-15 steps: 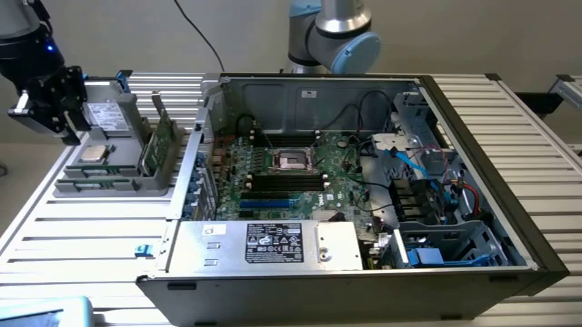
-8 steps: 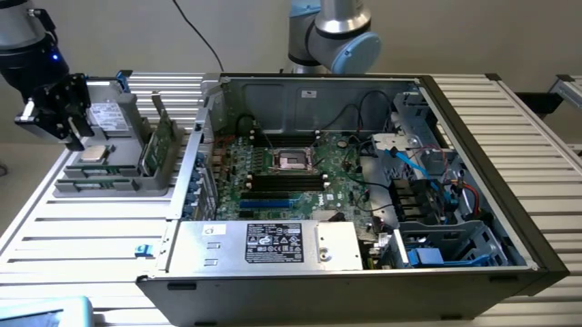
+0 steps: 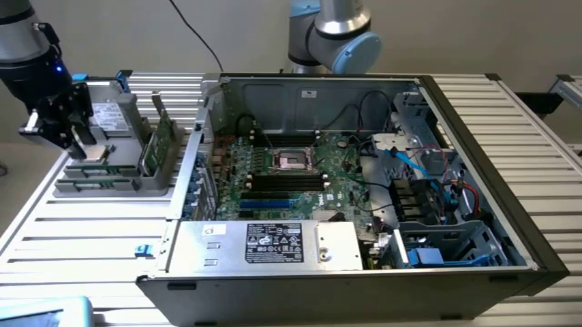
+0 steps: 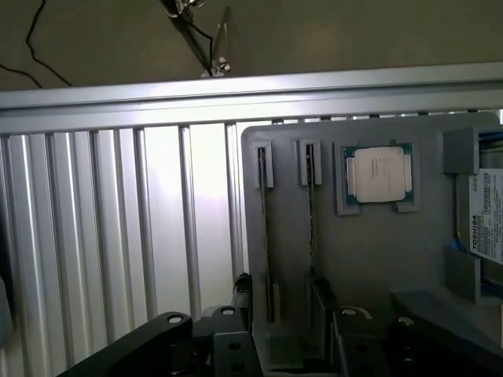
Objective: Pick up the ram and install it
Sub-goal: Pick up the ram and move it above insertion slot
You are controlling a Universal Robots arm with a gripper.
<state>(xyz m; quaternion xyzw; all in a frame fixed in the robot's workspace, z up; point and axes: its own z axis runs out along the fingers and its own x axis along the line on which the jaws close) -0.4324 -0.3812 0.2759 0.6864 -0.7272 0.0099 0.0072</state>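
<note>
Ram [image 3: 162, 143] stands on edge in tray [image 3: 109, 186], lengthwise alongside the case [image 3: 272, 293]

The ram [image 3: 163, 139] is green, its holder [image 3: 109, 185] a plain mid grey. The bench [image 3: 82, 231] is silver, ribbed in parallel slats. The fingers [image 4: 324, 302] are black. The motherboard [image 3: 314, 160] is green, with black slots [image 3: 289, 182] and blue ones [image 3: 268, 202]. The power supply [image 3: 337, 245] is silver and has a black label [image 3: 274, 245] with white print. The processor [image 4: 377, 174] is silver, edged in green. Inside the dark case [image 3: 527, 218] there are two bright colours: blue cables [image 3: 411, 160] and a red wire [image 3: 470, 197].
</note>
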